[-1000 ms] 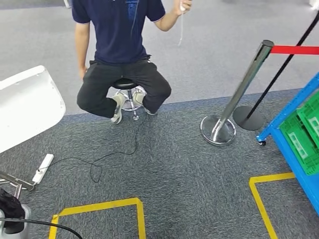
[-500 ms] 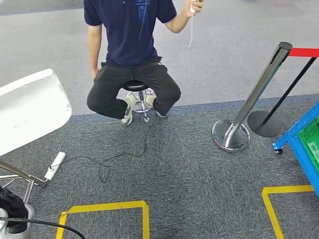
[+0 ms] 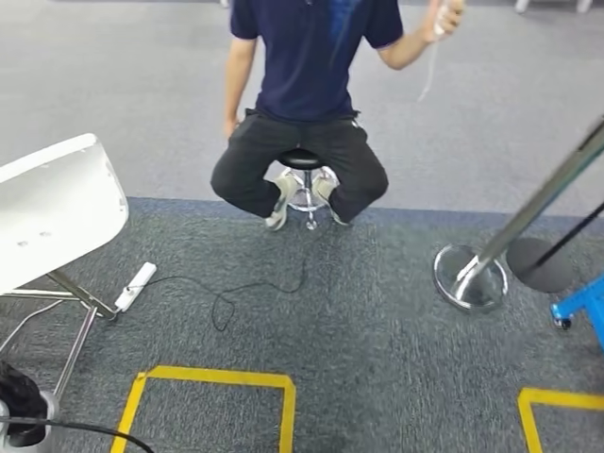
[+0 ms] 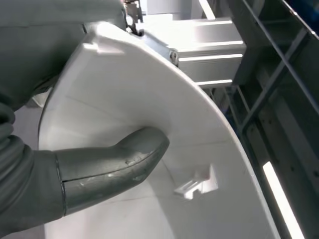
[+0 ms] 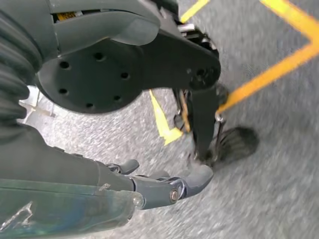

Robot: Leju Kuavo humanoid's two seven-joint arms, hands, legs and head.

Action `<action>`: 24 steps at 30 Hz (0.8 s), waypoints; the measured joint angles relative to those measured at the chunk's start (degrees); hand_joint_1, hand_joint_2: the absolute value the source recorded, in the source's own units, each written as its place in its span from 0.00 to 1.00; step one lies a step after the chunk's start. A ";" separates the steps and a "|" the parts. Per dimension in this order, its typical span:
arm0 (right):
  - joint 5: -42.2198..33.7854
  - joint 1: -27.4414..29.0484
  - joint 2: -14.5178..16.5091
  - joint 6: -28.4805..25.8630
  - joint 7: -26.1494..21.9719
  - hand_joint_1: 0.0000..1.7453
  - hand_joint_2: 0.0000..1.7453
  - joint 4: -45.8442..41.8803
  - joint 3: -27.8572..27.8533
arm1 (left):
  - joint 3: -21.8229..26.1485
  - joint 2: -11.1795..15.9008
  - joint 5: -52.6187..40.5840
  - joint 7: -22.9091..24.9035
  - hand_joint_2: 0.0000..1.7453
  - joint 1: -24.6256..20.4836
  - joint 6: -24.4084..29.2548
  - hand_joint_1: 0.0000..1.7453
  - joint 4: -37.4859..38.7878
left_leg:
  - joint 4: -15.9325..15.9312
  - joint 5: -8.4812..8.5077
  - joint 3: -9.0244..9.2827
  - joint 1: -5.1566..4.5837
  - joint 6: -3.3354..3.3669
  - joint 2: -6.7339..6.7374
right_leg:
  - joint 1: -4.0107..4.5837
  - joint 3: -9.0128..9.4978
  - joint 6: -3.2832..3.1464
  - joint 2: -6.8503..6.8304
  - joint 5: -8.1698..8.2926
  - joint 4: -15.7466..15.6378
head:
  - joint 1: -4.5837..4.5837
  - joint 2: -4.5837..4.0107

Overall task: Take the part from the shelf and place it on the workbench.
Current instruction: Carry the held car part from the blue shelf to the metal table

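Grey carpet [image 3: 370, 321] marked with yellow tape [image 3: 213, 377] lies before us; our left hand [image 4: 75, 169] grips the white part [image 4: 124, 99], our right hand [image 5: 158, 186] hangs loosely spread, holding nothing.

The head view looks forward and down from high up at grey carpet, well back from a person on a round black stool [image 3: 300, 159]. Left of the stool it takes in a curved white plastic shell [image 3: 57, 203], the same shell [image 4: 124, 99] the left wrist camera sees close. The right wrist camera faces the carpet, near it.
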 joint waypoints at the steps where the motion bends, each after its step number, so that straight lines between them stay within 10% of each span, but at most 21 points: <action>1: 0.02 0.07 0.01 0.03 0.04 0.00 1.00 0.01 0.01 | 0.01 -0.01 -0.13 0.00 1.00 0.00 0.03 1.00 -0.01 | -0.04 0.03 0.06 0.18 0.12 -0.70 | -0.08 -1.50 0.08 1.93 -1.76 3.53 | 0.24 0.00; 4: 0.13 0.52 0.01 -0.10 0.19 0.00 1.00 0.01 0.01 | -0.03 -0.18 -0.29 0.01 1.00 0.37 -0.17 1.00 -0.02 | 0.06 0.05 0.07 0.36 0.22 -3.23 | -0.09 -6.04 0.36 3.33 -5.03 12.96 | 0.66 0.00; 9: 0.34 0.54 0.02 -0.39 0.43 0.00 1.00 0.01 0.01 | -0.02 -0.56 -0.51 0.01 1.00 1.39 -1.15 1.00 -0.76 | 1.95 -0.62 -0.58 1.12 -1.19 -7.41 | -1.27 0.73 1.29 7.38 1.37 -0.88 | 0.90 -0.01; 13: 0.64 0.43 0.06 -0.42 0.57 0.00 1.00 -0.02 0.01 | -0.06 -0.96 -1.50 0.01 1.00 2.32 -0.18 1.00 -1.45 | 2.44 -0.27 -1.78 1.47 -2.30 -9.13 | -0.99 1.40 -0.21 6.92 1.23 -1.83 | 0.92 -0.01; 19: 0.80 0.78 -0.02 -0.61 0.86 0.00 1.00 -0.14 -0.02 | -0.14 -1.60 -2.46 0.01 1.00 2.73 3.54 1.00 -1.49 | 18.30 -7.80 -9.38 1.18 -2.78 -2.56 | -0.56 1.19 -1.51 2.58 1.37 -2.02 | 0.33 -0.01; 22: 0.90 0.73 -0.02 -0.63 1.07 0.00 1.00 -0.14 -0.02 | -0.15 -1.87 -3.10 0.01 1.00 2.71 5.03 1.00 -1.51 | 13.25 -3.78 -6.46 1.00 -2.15 -1.48 | -0.48 1.42 -1.47 0.42 1.27 -2.07 | 0.27 -0.02; 24: 0.99 0.64 -0.02 -0.62 1.11 0.00 1.00 -0.14 -0.02 | -0.29 -1.95 -3.50 0.01 1.00 2.43 5.41 1.00 -1.58 | 6.02 -1.34 -2.61 0.24 -1.55 1.86 | -0.26 1.70 -1.15 -0.76 1.02 -2.04 | 0.24 -0.02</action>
